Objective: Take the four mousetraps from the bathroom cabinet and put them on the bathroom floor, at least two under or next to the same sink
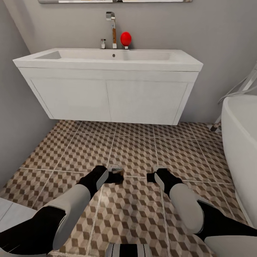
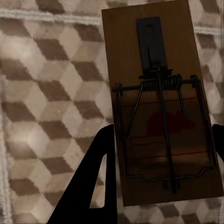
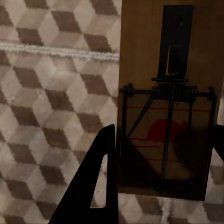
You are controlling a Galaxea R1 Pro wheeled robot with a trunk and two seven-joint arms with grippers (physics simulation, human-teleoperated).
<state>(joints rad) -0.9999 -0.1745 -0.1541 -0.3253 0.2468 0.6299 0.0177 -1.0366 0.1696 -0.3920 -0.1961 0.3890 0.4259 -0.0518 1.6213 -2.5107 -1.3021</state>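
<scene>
Now, left gripper (image 2: 161, 154): closed on a mousetrap (image 2: 161, 102), held above the tiled floor (image 1: 135, 150).
Right gripper (image 3: 163, 154): clamped on a second trap (image 3: 170, 93).
Sink (image 1: 107, 60): far, straight ahead.
Best move: roll closer, lower both traps flat, release beneath the basin.

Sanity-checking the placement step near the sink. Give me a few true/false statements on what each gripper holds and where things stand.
1. The left gripper holds a mousetrap. True.
2. The right gripper is empty. False: it is shut on a second mousetrap.
3. Both arms are in front of the sink, above the bathroom floor. True.
4. A mousetrap already lies on the tiles under the sink. False: the tiles there are bare.
5. A red object stands beside the tap. True.
</scene>
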